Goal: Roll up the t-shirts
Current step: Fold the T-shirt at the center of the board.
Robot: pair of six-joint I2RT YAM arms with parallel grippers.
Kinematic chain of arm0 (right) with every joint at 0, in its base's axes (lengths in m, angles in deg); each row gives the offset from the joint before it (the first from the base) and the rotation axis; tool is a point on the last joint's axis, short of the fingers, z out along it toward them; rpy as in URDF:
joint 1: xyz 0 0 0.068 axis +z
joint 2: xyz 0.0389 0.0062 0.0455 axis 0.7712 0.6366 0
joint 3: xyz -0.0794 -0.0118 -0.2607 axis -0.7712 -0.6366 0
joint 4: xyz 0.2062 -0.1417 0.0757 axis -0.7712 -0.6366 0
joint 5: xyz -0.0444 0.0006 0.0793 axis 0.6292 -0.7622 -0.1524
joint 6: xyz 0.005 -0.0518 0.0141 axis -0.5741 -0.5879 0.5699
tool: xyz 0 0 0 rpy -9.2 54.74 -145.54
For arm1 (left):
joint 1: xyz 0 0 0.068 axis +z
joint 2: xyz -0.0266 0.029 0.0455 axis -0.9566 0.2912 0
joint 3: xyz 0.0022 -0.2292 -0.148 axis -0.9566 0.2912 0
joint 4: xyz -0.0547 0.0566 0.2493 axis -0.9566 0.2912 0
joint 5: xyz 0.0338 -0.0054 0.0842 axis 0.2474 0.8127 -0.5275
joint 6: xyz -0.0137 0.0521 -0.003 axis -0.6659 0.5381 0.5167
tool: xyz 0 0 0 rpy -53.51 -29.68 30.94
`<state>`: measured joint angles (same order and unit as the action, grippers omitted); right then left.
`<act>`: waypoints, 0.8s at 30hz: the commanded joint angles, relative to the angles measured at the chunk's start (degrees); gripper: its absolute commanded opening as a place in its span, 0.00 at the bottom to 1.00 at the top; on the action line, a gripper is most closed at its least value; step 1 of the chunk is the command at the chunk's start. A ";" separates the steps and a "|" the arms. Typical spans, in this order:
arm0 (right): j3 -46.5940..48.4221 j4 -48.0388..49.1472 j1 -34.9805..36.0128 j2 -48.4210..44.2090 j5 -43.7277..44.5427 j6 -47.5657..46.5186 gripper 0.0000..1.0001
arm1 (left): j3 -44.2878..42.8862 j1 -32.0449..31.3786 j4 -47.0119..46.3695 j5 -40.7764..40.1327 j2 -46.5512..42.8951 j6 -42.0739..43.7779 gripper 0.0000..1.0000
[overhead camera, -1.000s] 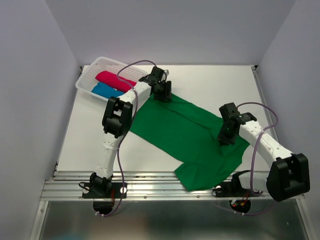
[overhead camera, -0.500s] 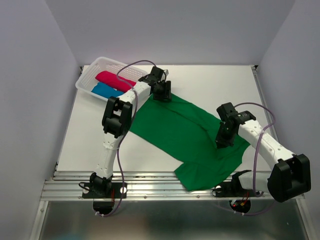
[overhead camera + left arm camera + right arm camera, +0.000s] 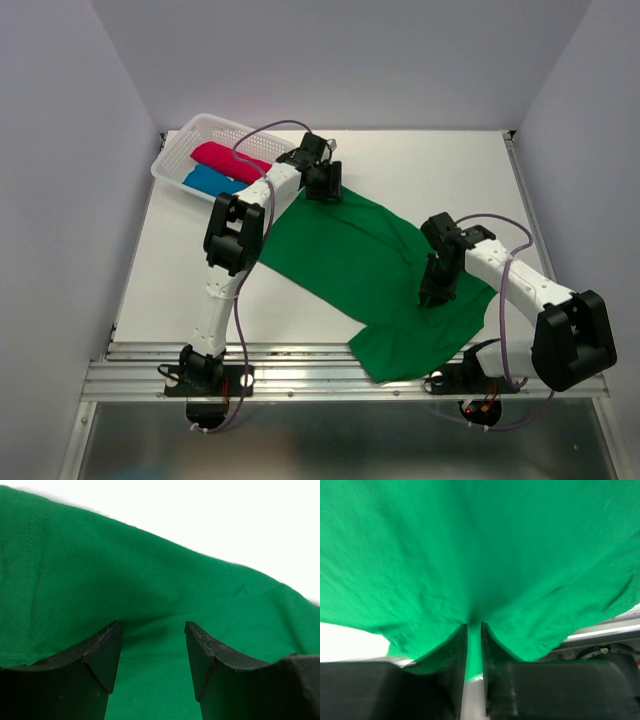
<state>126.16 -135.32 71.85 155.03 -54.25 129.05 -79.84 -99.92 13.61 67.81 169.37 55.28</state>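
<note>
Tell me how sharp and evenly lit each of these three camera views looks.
Top view: sharp, with soft even light and hardly any shadow on the green shirt. Left wrist view: the shirt seams are crisp, the table is washed out to plain white, and the left fingers are nearly black. Right wrist view: the cloth is slightly soft, darkest where it bunches at the right fingers.

Three t-shirts counted: green t-shirt (image 3: 370, 270), crimson-pink t-shirt (image 3: 228, 158), blue t-shirt (image 3: 208, 181), one of each. One white basket (image 3: 172, 152), one table (image 3: 420, 170). Two robot arms: left arm (image 3: 215, 300), right arm (image 3: 520, 275).
</note>
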 commanded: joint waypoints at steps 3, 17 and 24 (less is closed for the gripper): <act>1.71 -1.86 0.76 -0.15 3.93 1.10 0.37 | -1.88 0.57 -0.46 0.90 0.00 0.95 0.64; 8.33 1.36 -21.37 -0.85 13.71 -1.80 0.42 | -3.99 0.66 0.15 1.34 -3.43 1.91 0.66; 3.75 9.80 -31.93 3.54 13.26 -2.86 0.17 | -4.44 0.66 0.51 2.05 -2.02 1.83 0.66</act>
<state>131.47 -131.92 42.43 156.91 -41.29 127.57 -82.24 -99.57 14.00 68.88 169.39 56.25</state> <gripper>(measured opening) 0.183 0.659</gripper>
